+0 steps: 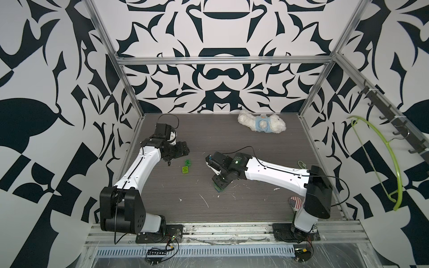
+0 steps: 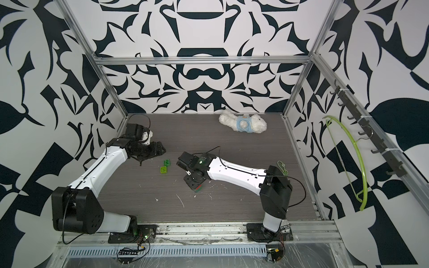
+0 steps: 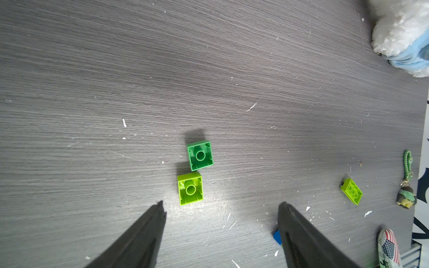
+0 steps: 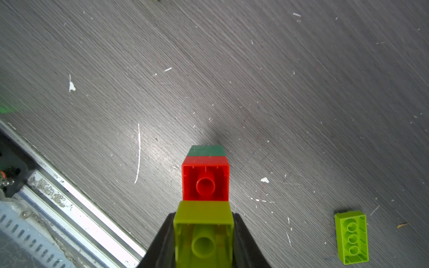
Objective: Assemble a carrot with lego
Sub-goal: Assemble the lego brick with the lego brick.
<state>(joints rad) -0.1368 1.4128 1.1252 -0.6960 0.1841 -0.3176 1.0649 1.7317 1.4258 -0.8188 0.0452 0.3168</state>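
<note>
Two loose bricks upside down on desk (image 3: 92, 69): lime brick (image 3: 190, 189) beside green brick (image 3: 200, 156), just ahead of left end effector (image 3: 221, 204), its jaws spread apart. Right end effector (image 4: 203, 217) clamped on lime-red-green stack (image 4: 205, 181).

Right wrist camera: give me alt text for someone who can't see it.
The right gripper is shut on a lime brick seen end-on, with a red brick and then a dark green brick stacked beyond it. Behind them lies the dark grey wood-grain table, flecked white, with a loose oblong lime brick hollow side up.
</note>
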